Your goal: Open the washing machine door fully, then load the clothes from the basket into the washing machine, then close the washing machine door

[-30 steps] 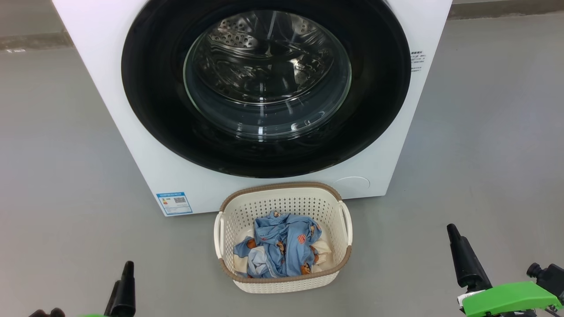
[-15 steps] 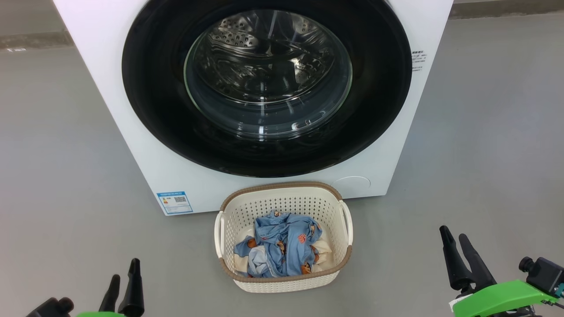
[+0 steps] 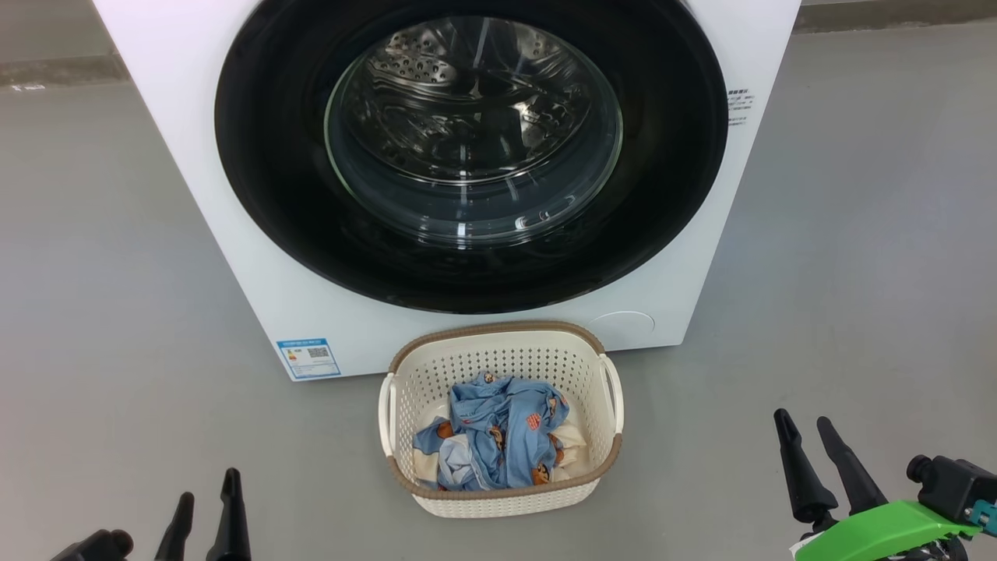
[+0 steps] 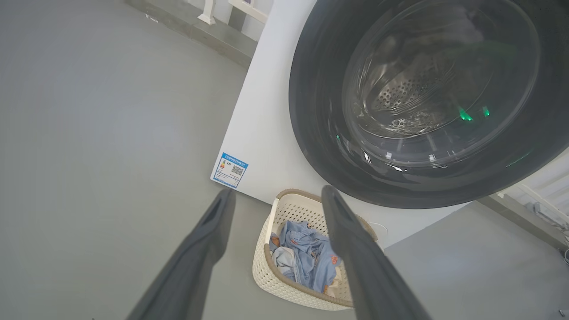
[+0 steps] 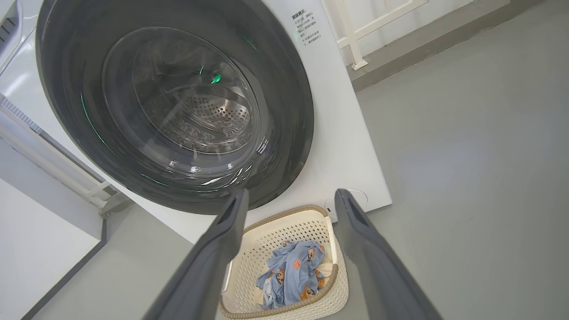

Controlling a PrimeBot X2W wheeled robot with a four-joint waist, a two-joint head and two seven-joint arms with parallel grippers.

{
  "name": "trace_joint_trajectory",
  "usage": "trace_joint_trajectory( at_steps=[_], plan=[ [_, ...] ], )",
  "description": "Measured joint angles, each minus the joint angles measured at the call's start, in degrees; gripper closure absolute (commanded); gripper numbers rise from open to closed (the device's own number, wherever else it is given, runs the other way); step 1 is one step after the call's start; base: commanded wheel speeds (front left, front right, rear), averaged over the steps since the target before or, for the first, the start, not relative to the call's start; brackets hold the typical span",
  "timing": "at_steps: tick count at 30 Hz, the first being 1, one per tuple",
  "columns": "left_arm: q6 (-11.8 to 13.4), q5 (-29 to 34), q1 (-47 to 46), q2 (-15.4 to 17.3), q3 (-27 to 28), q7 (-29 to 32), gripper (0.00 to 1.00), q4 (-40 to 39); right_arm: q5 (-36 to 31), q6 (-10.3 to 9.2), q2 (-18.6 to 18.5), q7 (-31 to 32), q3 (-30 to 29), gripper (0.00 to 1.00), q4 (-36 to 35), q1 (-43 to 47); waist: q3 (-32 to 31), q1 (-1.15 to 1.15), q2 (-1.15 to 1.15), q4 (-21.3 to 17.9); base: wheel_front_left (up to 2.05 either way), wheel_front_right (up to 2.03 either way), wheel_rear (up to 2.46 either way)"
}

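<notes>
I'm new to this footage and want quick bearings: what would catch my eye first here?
The washing machine door, a huge glossy black ring around a clear bowl window, sits shut across the front of the white washing machine. Just before it on the grey floor stands the basket, holding the crumpled blue clothes.

The left gripper (image 3: 208,488) sits at the lower left of the head view. Its two long dark fingers point up, parted and empty. A rounded black wrist part (image 3: 97,544) shows just beside it at the bottom edge. The right gripper (image 3: 802,421) sits at the lower right, a little higher. Its fingers spread in a narrow V, lean slightly left, and are also empty. Behind it are a green wrist cover (image 3: 880,530) and a black wrist camera (image 3: 946,481). In both wrist views the fingers stand wide apart.
</notes>
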Motion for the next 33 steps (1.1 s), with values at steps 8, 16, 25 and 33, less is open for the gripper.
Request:
trace_joint_trajectory(
  at_steps=[8,16,25,33],
  plan=[
    [0.7,5.3,0.0,0.2,0.3,-1.1,0.0,0.2,-5.9,0.0,-0.2,-1.3,-0.3,0.0,1.2,0.0,0.1,0.0,0.0,-0.1,0.0,0.0,0.0],
    [1.2,11.1,0.2,0.3,0.6,-2.6,0.0,-0.3,-11.8,0.0,-0.3,-2.7,-0.5,0.0,1.7,0.0,0.4,0.0,0.0,-0.3,0.0,0.0,0.0],
    [1.4,18.0,0.9,0.9,0.6,-3.9,0.0,-2.0,-18.4,0.0,-0.9,-4.1,-0.5,0.0,0.3,0.0,0.5,0.01,0.0,-0.4,0.0,0.0,0.0],
    [1.7,23.7,1.2,1.3,0.7,-5.4,0.0,-3.6,-24.2,0.0,-1.3,-5.3,-0.2,0.0,-0.8,0.0,0.2,0.0,0.0,-0.4,0.0,0.0,0.0]
  ],
)
